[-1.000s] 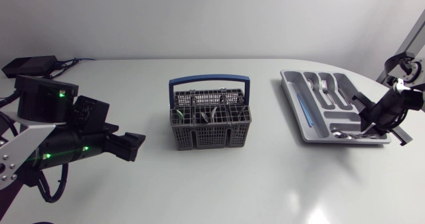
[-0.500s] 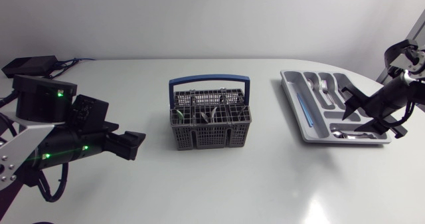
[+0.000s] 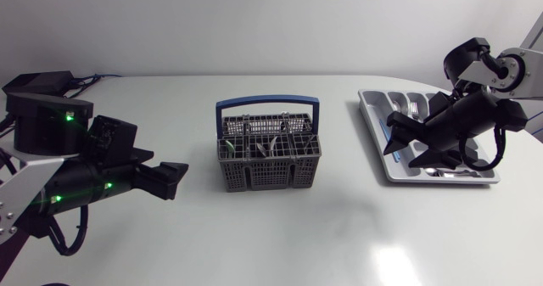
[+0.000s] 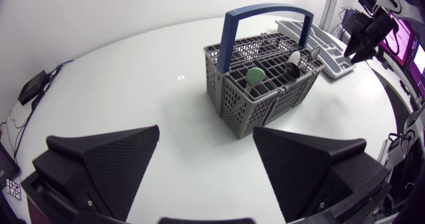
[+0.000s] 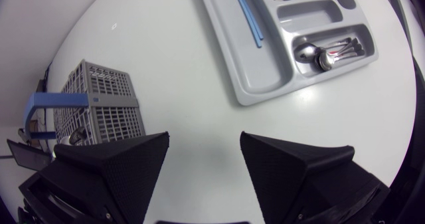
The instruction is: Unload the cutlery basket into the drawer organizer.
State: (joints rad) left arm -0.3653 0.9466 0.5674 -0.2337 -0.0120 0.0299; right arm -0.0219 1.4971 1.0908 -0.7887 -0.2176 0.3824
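The grey cutlery basket [image 3: 270, 160] with a blue handle [image 3: 270, 104] stands mid-table and holds several pieces of cutlery [image 4: 254, 74]. At the right lies the grey drawer organizer [image 3: 376, 131], with forks [image 3: 413, 109] in a far slot and spoons [image 5: 325, 53] in its near cross compartment. My right gripper [image 3: 400, 139] hovers open and empty above the organizer's left side, pointing toward the basket [image 5: 99, 104]. My left gripper [image 3: 176, 178] hovers at the left, open and empty, with the basket [image 4: 265, 91] well ahead of it.
A black box [image 3: 38, 83] with cables lies at the table's back left corner. A blue strip [image 5: 248, 14] lies along the organizer's long left slot. The table's curved edge runs just right of the organizer.
My right gripper has opened, risen from the organizer's near compartment and swung left over the tray; the spoons stay in that compartment. The left arm barely shifted.
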